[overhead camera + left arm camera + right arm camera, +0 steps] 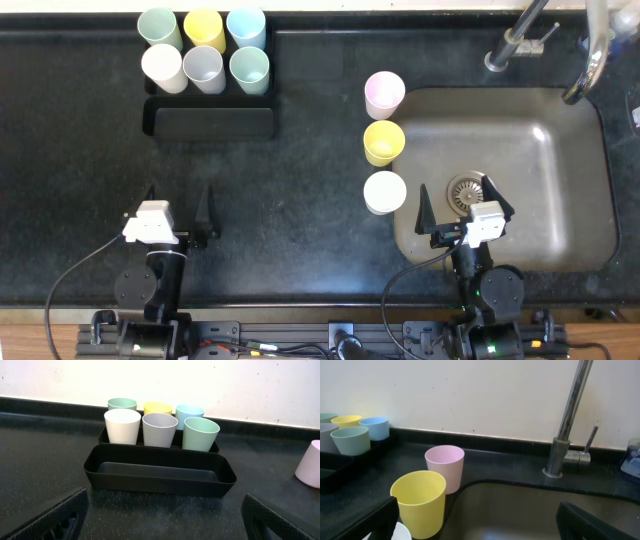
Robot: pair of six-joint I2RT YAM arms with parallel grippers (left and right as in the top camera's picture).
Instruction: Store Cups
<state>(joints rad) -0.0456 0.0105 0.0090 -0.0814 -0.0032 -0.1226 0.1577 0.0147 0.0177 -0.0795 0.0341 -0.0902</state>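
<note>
a kitchen. a dark speckled worktop (320,230) runs along a pale wall (470,390), and a steel sink (570,160) is sunk into it; from above, its drain (465,190) shows between the jaws of the right gripper (458,196). beyond those jaws a chrome tap (568,420) rises at the wall, with loose cups (445,467) beside the sink to their left. ahead of the jaws of the left gripper (180,192), plastic cups (160,430) stand in a black bin (101,436).

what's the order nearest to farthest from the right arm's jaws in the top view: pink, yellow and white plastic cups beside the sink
1. White plastic cup, near end of the row.
2. Yellow plastic cup, middle of the row.
3. Pink plastic cup, far end of the row.
</note>
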